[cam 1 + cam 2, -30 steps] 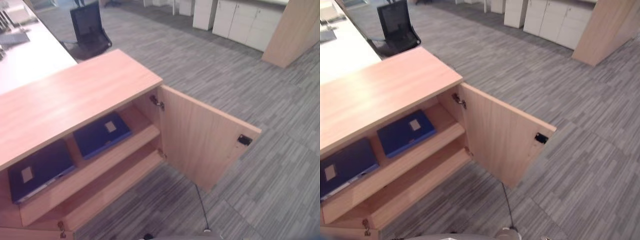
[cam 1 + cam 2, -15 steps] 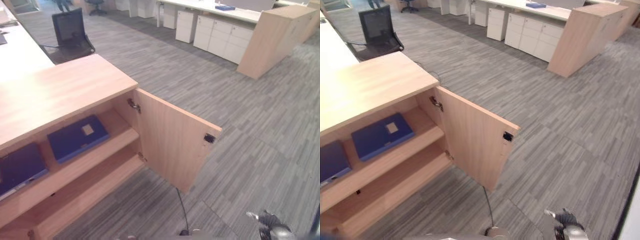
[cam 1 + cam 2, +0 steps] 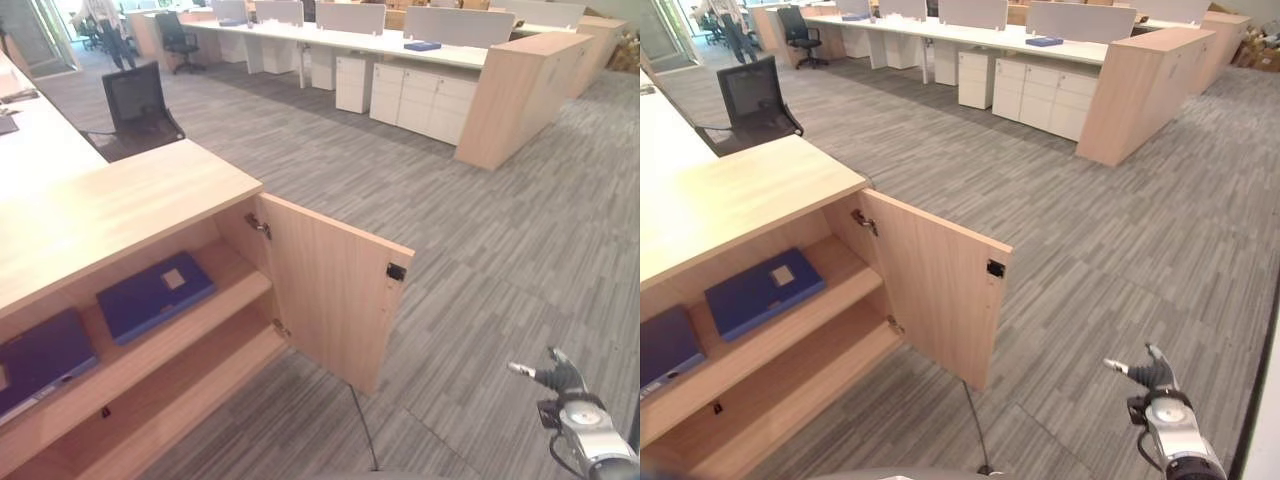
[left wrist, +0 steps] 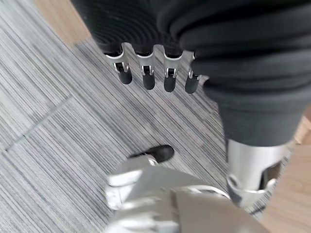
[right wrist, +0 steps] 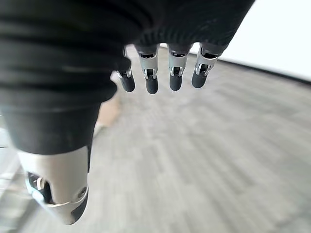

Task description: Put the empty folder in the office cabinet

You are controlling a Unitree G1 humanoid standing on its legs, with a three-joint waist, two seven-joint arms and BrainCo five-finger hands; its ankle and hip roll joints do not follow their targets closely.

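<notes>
Folder (image 3: 155, 296): blue, flat on the upper shelf (image 3: 215, 300) of the cabinet (image 3: 120, 200), well apart from both sets of fingers. A second blue folder (image 3: 40, 358) is lain further along the same shelf. Which of the two is the task's cannot be told; neither is held.

Change noted: the whole view has swung since a second ago, so the camera is judged to have turned; folders and door are unmoved in the cabinet. The right hand (image 3: 560, 385), absent a second ago, is now seen low over the carpet. Placement is judged done or nearly so, with the door (image 3: 335, 290) left open.

Right hand: fingers (image 5: 151, 82) straight and relaxed, nothing held, carpet beyond the tips. Left hand (image 4: 146, 63): fingers straight, empty, carpet past the tips.

Surroundings: lower shelf (image 3: 200, 385) bare; door standing wide between fingers and shelves; black chair (image 3: 140, 105) behind the cabinet; white desks (image 3: 330, 35) and drawer units (image 3: 425, 100) far off; a person (image 3: 105, 20) distant. Nothing is seen blocking the door's swing.
</notes>
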